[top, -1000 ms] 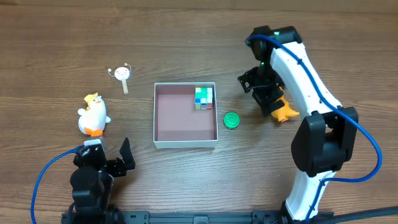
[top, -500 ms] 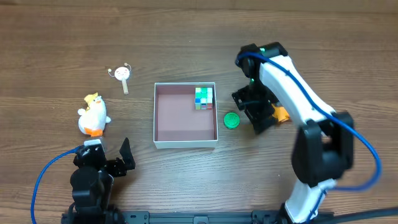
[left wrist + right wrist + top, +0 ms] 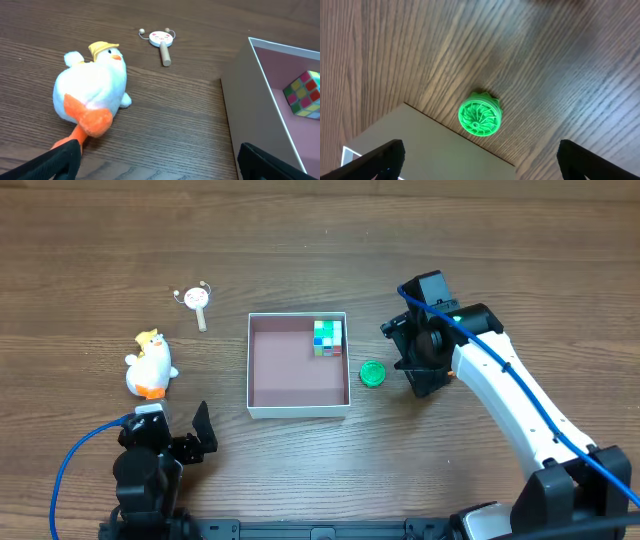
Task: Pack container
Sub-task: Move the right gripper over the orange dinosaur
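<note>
Shifts the right gripper (image 3: 413, 363) slightly, over the spot where an orange toy lay a second ago, and parks it just beside the small green ribbed plastic disc (image 3: 480, 113). Shows fingers spread wide in the wrist view, nothing between them; reads as a line-up for the next pick. Leaves the shallow square white cardboard container (image 3: 298, 409) unmoved mid-table, with a multi-coloured puzzle cube (image 3: 327, 337) in its far right corner. Keeps the left gripper (image 3: 176, 428) low, open and idle near the white plush duck (image 3: 92, 90). Loses the orange toy, perhaps under the white arm (image 3: 500, 395); cannot tell where.
</note>
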Controlling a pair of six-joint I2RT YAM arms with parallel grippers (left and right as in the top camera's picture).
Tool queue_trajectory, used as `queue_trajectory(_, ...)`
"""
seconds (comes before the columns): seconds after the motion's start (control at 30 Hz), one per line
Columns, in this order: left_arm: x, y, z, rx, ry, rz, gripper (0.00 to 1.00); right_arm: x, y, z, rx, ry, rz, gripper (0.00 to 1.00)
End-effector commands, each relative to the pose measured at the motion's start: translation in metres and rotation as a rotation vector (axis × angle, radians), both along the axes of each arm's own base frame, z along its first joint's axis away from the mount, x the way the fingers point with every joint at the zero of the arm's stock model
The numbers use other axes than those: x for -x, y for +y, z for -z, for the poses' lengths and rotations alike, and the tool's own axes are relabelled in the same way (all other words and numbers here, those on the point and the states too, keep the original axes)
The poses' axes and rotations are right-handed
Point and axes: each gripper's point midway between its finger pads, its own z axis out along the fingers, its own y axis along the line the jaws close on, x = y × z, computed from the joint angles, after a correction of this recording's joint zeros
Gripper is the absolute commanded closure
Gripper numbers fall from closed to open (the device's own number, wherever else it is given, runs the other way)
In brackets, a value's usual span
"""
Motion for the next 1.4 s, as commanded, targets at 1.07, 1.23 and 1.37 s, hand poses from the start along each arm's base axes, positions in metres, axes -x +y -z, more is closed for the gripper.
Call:
queue_trajectory(1.07,0.000,0.002,0.001,-0.019,0.000,-0.002,0.00,-0.079,-0.053,-0.034,0.497,-0.028,-1.027,0.00)
queue_trajectory(1.23,0.000,0.002,0.000,-0.019,-0.001,-0.002,0.00,-0.081,-0.064,-0.033,0.535,-0.011,-1.230,0.00)
queue_trajectory(1.37,0.000,0.002,0.001,-0.019,0.000,-0.002,0.00,-0.082,-0.075,-0.030,0.452,-0.044,-1.268,0.00)
